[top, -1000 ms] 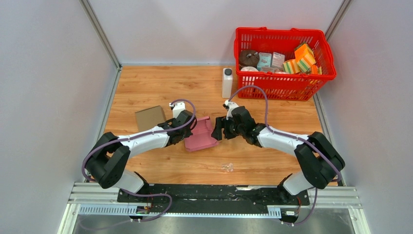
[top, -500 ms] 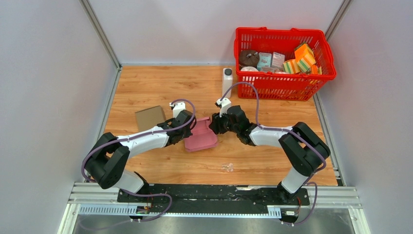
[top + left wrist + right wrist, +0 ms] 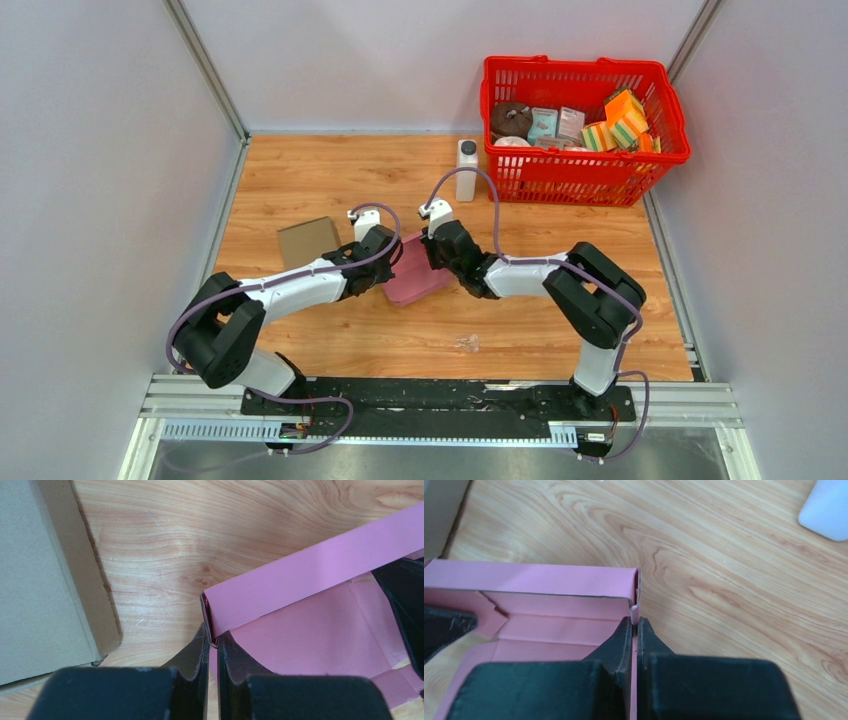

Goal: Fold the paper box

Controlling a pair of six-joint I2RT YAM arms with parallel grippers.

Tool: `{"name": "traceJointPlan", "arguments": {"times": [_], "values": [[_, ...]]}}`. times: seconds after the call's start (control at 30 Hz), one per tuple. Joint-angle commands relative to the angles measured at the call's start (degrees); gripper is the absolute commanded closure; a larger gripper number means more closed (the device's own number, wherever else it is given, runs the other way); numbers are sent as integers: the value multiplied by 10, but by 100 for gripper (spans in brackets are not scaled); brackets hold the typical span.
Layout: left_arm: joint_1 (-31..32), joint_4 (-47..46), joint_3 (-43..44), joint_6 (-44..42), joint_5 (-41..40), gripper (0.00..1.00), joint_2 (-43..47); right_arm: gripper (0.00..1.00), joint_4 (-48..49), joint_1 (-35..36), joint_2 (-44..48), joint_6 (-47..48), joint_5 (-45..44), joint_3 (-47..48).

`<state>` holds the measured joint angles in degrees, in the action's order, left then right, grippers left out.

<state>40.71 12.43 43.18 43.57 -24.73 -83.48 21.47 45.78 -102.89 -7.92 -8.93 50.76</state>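
Reaching in from its earlier open stance, your right tool (image 3: pixel 634 626) pinches shut on one corner of the pink paper box (image 3: pixel 549 580), which lies on the bench (image 3: pixel 734 580) between it and your left tool (image 3: pixel 212 639), narrow on the opposite wall corner; next, likely, raise and tuck walls; no writing readable.

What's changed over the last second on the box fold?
The right hand swung left onto the pink paper box and shut on its right corner wall. The left hand stayed clamped on the opposite corner; the brown cardboard piece, white bottle and red plastic basket kept their places.
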Motion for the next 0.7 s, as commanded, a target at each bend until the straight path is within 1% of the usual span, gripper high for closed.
{"name": "traceJointPlan", "arguments": {"times": [0.0, 0.03, 0.1, 0.13, 0.23, 0.3, 0.43, 0.53, 0.67], "values": [[0, 59, 13, 21, 10, 100, 13, 100, -13, 47, -38, 6, -187, 31], [-2, 61, 13, 27, 16, 100, 14, 100, -13, 66, -42, 8, -254, 29], [-10, 60, 10, 34, 31, 100, 15, 100, -5, 84, -58, 14, -309, 28], [-12, 59, 9, 41, 45, 100, 16, 100, -6, 99, -65, 17, -368, 31], [-15, 59, 7, 47, 50, 100, 13, 100, -24, 123, -91, 21, -449, 56], [-18, 60, 6, 49, 51, 100, 14, 100, -57, 128, -108, 5, -463, 80], [-19, 59, 2, 57, 60, 100, 20, 100, -82, 132, -116, -25, -484, 91], [-19, 52, -3, 62, 70, 100, 24, 100, -73, 140, -122, -26, -500, 92], [-27, 44, -6, 70, 98, 100, 24, 100, -40, 153, -159, -3, -529, 103]]}}
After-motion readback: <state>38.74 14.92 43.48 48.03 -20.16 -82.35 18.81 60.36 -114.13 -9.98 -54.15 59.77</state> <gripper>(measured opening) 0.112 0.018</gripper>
